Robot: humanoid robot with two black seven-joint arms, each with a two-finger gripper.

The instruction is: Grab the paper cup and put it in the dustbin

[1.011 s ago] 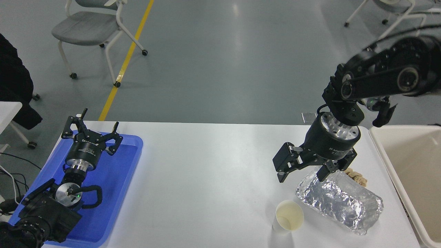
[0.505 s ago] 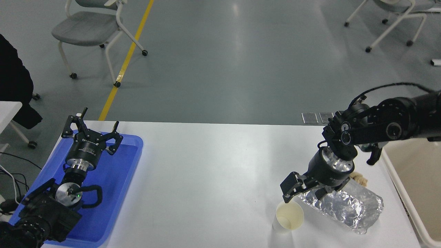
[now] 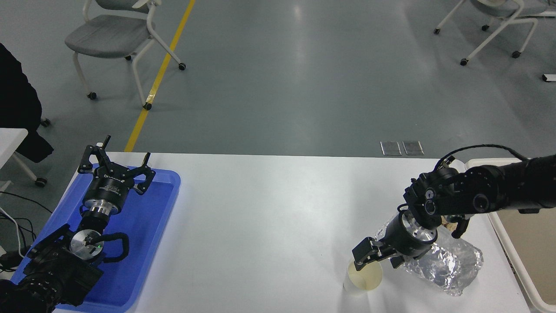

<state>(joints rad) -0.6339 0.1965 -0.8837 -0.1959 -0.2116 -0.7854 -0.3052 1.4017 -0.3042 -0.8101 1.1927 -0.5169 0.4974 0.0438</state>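
- Head view: the paper cup (image 3: 364,280) stands upright near the table's (image 3: 260,226) front edge, just left of a foil package (image 3: 447,265).
- The right gripper (image 3: 377,257) hangs spread at the cup's far rim, not pinching it; whether a finger touches, I cannot tell.
- The dustbin (image 3: 504,230) sits right of the package, at the table's right end.
- The left gripper (image 3: 114,167) rests spread over a blue tray (image 3: 160,204) far left of the cup.
- Risk: a finger pressing the light rim could tip or crush the cup, or snag the foil.
- The table is smooth white; behind it, grey floor, a yellow line (image 3: 160,74) and wheeled chairs (image 3: 117,39).
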